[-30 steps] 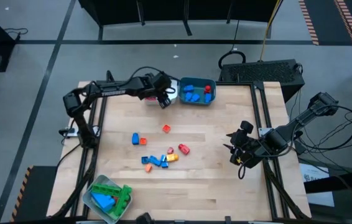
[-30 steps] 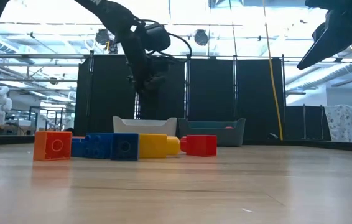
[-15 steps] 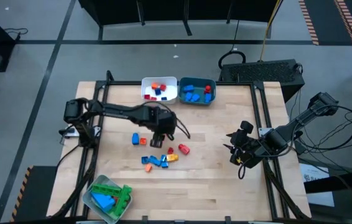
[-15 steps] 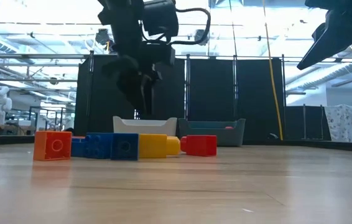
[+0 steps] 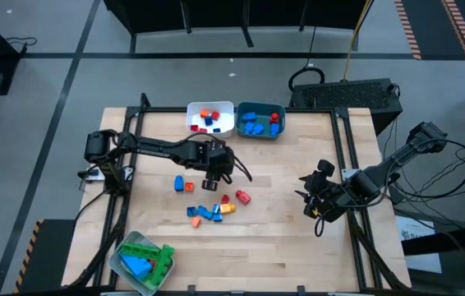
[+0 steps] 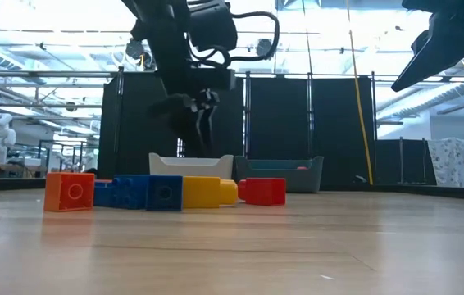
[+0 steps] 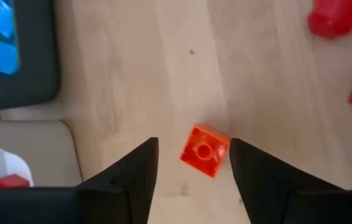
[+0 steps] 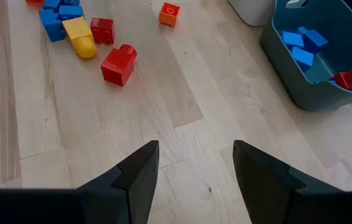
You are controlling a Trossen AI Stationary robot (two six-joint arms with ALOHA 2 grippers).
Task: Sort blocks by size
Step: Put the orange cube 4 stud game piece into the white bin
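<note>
Through the left wrist view we see the left gripper (image 7: 191,163) with fingers apart over a small orange block (image 7: 204,150), hidden from above. The right gripper (image 8: 194,168) waits spread by the wooden table (image 5: 282,230) edge; dark curtains (image 6: 297,131) behind.

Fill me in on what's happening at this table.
The robot is sorting blocks into bins. Its left tool hangs open over a lone orange block mid-table, not gripping it. The right tool waits open at the table's right edge. More loose blocks lie nearby.
</note>
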